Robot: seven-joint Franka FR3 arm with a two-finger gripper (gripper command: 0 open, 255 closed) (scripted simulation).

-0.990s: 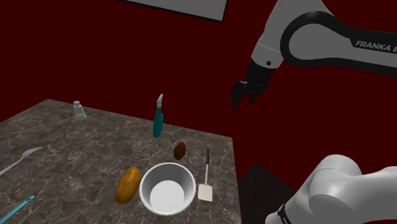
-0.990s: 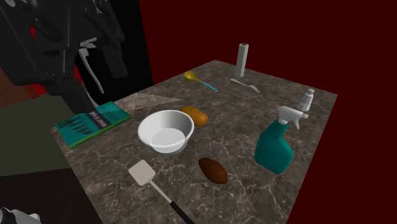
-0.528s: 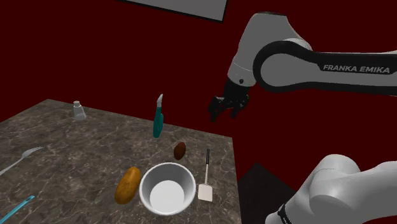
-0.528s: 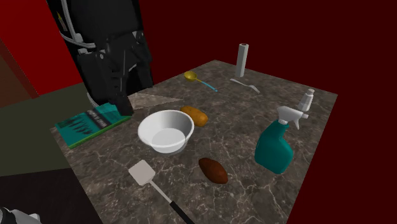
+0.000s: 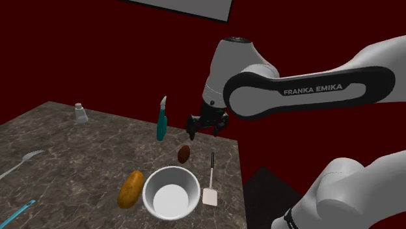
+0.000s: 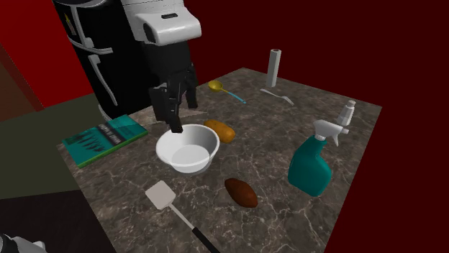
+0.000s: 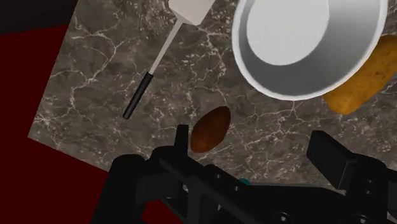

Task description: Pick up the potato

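Gripper (image 5: 207, 127) hovers wide open, empty. In the shoulder view, a white bowl (image 5: 171, 192) sits just beside the golden potato (image 5: 131, 188) at its 3 o'clock — red-brown tuber (image 5: 184, 153) at 2.

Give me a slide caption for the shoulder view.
Open gripper hovers over a marbled table near a dark tuber, golden potato, white bowl and spatula.

The dark grey marble tabletop (image 5: 78, 156) is veined in white; the walls (image 5: 65, 52) are deep red. Shown: white round bowl (image 5: 148, 188), golden-tan oblong potato (image 5: 131, 188), reddish-brown oval vegetable (image 5: 184, 153), teal spray bottle (image 6: 311, 167) with white trigger head, white-bladed spatula (image 5: 209, 195) with black handle.
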